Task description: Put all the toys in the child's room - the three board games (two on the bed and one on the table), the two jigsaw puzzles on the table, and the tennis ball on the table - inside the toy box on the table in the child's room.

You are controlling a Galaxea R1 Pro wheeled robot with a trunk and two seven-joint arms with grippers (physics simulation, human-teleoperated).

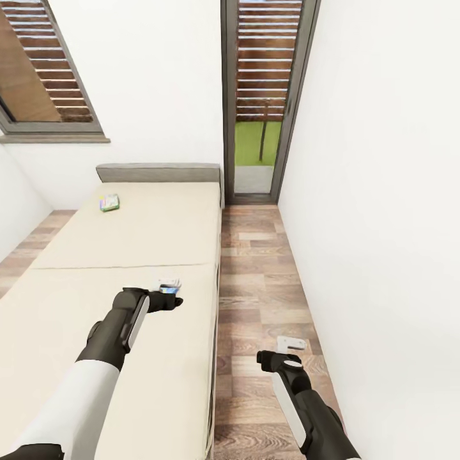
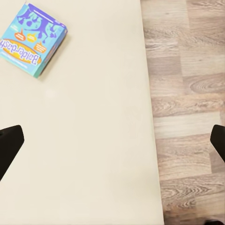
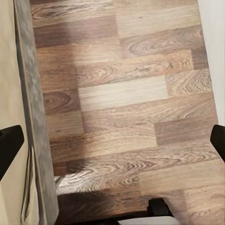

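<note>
I'm at the foot of the bed, and by my reading the task has barely begun: I see nothing in either gripper, and the toy box and table aren't in front of me here.

Nearest, my right gripper hangs over the wood floor between the bed's side and the wall; in the right wrist view its fingers sit wide apart with bare planks between them.

My left gripper is out over the mattress near its right edge. In the left wrist view its fingers are spread too, empty, with a board game lying flat on the mattress ahead of them, apart from the fingers. It's a pale blue box with printed lettering.

Farther up, near the headboard, a second board game lies flat on the mattress.

So I judge both bed games remain to be picked up, and everything on the table is ahead of me.
</note>
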